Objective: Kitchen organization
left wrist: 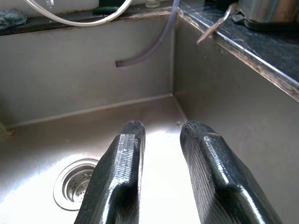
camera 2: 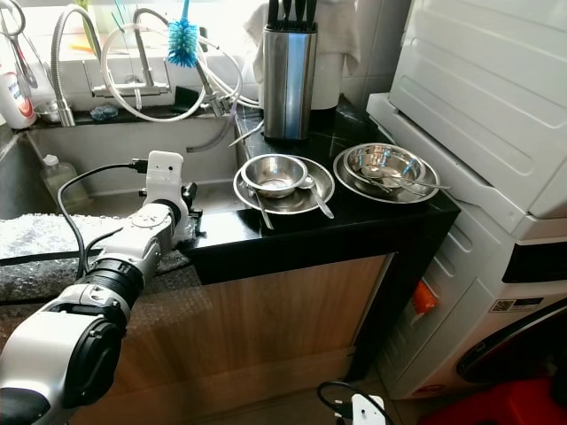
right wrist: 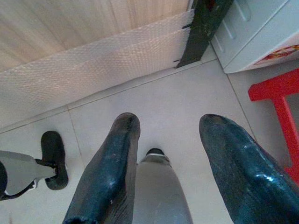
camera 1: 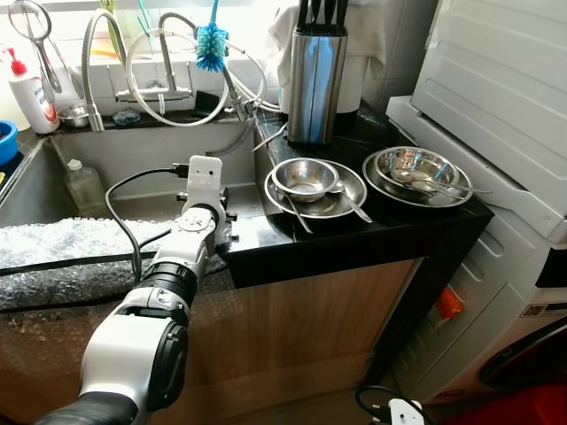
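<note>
With the left claw (left wrist: 161, 135) held spread and empty inside the sink (left wrist: 93, 84), the stacked steel bowl (camera 1: 304, 177) on the table (camera 1: 354, 235) could be toppled if clipped on the way across.

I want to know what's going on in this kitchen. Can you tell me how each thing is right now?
left gripper: open, empty, over the sink
right gripper: open, empty, hanging above the floor
sink: a plastic bottle inside, dry
small bowl: upright, on a plate
big bowl: upright, spoons inside
knife block: upright, knives in
</note>
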Robot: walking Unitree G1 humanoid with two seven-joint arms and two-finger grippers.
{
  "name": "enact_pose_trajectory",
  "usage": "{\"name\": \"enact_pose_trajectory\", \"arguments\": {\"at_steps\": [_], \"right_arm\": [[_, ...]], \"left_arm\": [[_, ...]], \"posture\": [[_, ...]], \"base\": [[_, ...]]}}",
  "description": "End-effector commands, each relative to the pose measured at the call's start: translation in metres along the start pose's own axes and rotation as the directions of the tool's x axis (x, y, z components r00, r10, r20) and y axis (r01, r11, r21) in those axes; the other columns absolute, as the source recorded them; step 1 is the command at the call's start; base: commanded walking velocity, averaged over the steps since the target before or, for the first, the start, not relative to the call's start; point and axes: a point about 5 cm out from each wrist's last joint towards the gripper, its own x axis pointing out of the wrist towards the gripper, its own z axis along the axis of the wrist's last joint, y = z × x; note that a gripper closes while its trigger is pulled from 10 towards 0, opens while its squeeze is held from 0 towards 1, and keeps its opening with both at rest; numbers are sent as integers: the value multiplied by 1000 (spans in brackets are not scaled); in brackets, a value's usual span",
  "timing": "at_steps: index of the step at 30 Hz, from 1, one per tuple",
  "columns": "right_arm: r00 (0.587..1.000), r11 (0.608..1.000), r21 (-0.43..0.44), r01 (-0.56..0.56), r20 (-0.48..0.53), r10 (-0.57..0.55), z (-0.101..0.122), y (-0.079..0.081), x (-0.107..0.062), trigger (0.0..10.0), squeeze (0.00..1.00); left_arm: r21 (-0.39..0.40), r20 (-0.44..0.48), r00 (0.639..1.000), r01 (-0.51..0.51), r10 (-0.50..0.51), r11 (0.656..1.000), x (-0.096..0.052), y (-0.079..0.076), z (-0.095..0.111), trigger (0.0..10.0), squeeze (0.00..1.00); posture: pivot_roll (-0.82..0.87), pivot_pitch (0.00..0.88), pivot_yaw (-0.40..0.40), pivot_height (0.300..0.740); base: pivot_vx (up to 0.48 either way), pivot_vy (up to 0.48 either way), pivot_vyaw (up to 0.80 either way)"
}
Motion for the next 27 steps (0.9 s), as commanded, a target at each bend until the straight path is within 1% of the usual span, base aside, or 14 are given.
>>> {"name": "enact_pose_trajectory", "arguments": {"at_steps": [1, 2, 3, 5, 8, 10, 16, 17, 19, 20, 23, 24, 26, 27], "right_arm": [[1000, 1000, 9, 3, 13, -3, 3, -2, 0, 10000, 0], [1000, 1000, 9, 3, 13, -3, 3, -2, 0, 10000, 0], [1000, 1000, 12, 9, 26, -9, 5, -3, 1, 10000, 0], [998, 1000, 5, 11, 63, -12, 15, -4, 3, 10000, 0], [993, 1000, -12, 9, 121, -7, 29, -5, 5, 10000, 0], [991, 1000, -21, 8, 132, -5, 32, -5, 6, 10000, 0], [966, 998, -60, 24, 260, -8, 61, -8, 8, 10000, 0], [944, 996, -77, 36, 329, -9, 76, -8, 8, 10000, 0], [923, 997, -71, 37, 386, -7, 88, -9, 7, 10000, 0], [895, 998, -51, 36, 445, -10, 101, -11, 6, 10000, 0], [840, 998, -48, 38, 543, -6, 119, -11, 1, 10000, 0], [780, 996, -69, 50, 626, 4, 135, -9, -4, 10000, 0], [744, 995, -82, 60, 668, 10, 143, -8, -8, 10000, 0], [669, 994, -72, 77, 743, 2, 162, -6, -20, 10000, 0]], "left_arm": [[-46, 99, 995, 2, 3, 999, 1, 2, 21, 10000, 0], [-46, 99, 995, 2, 3, 999, 1, 2, 21, 10000, 0], [-105, 266, 964, 16, 12, 994, -1, 5, 49, 10000, 0], [-135, 377, 926, 20, 33, 991, -6, 12, 67, 10000, 0], [-133, 440, 894, -27, 83, 991, -12, 24, 72, 10000, 0], [-126, 451, 888, -35, 89, 991, -13, 26, 72, 10000, 0], [-86, 504, 858, -63, 98, 994, -25, 43, 62, 10000, 0], [-66, 500, 862, -64, 88, 996, -31, 49, 49, 10000, 0], [-63, 497, 864, -59, 83, 996, -37, 52, 39, 10000, 0], [-65, 503, 860, -67, 90, 996, -43, 55, 32, 10000, 0], [-60, 507, 857, -72, 93, 996, -49, 55, 26, 10000, 0], [-53, 515, 852, -83, 99, 995, -52, 54, 24, 10000, 0], [-49, 518, 849, -90, 102, 995, -54, 54, 24, 10000, 0], [-40, 528, 843, -94, 101, 995, -57, 53, 25, 10000, 0]], "posture": [[-95, 0, -25, 740], [-95, 0, -25, 740], [-97, 0, -24, 740], [-97, 0, -25, 740], [-96, 0, -28, 740], [-96, 0, -28, 740], [-96, 0, -26, 740], [-101, 0, -22, 740], [-105, 0, -21, 740], [-109, 0, -23, 740], [-107, 0, -27, 740], [-105, 0, -28, 740], [-105, 0, -30, 740], [-108, 0, -30, 740]], "base": [[0, 0, 0], [0, 0, 0], [0, 0, 0], [0, 0, 0], [0, 0, 0], [0, 0, 0], [0, 0, 0], [0, 0, 0], [0, 0, 0], [0, 0, 0], [0, 0, 0], [0, 0, 0], [0, 0, 0], [0, 0, 0]]}}
